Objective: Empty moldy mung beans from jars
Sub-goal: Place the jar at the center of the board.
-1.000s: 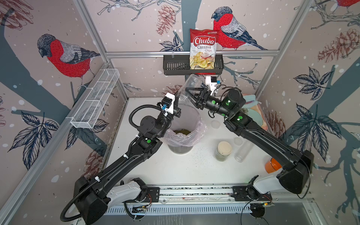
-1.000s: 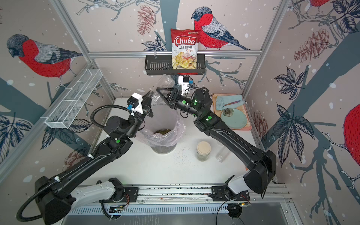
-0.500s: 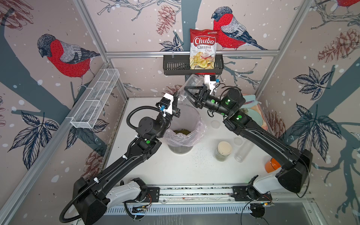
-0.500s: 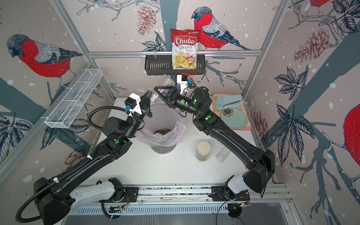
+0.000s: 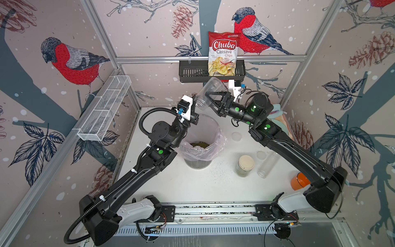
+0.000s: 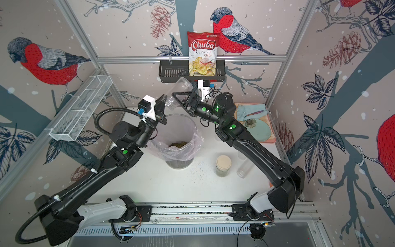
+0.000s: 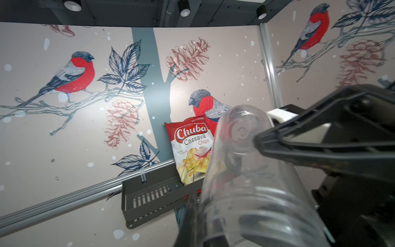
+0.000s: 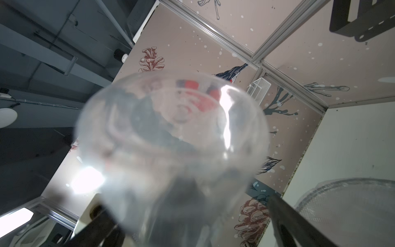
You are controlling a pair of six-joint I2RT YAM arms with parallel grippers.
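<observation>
Left end effector [image 6: 163, 102] pinches the rim of the empty jar [image 5: 210, 89], tilted above the bin [image 5: 213, 154] (mung beans [image 5: 199, 144] inside). Right end effector [image 5: 209, 100] gapes wide around the jar. Lidded jar [image 5: 245, 165] stands on the counter [image 5: 213, 188] at the bin's four o'clock.

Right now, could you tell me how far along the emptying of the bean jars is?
Done: beans lie in the bin; the tall jar stands empty. In hand: an empty jar tilted mouth-down by the bin, left gripper apparently pinching its rim, right gripper open around it. Left: the cream-lidded jar, closed, beans inside, and grains scattered on the table.
</observation>
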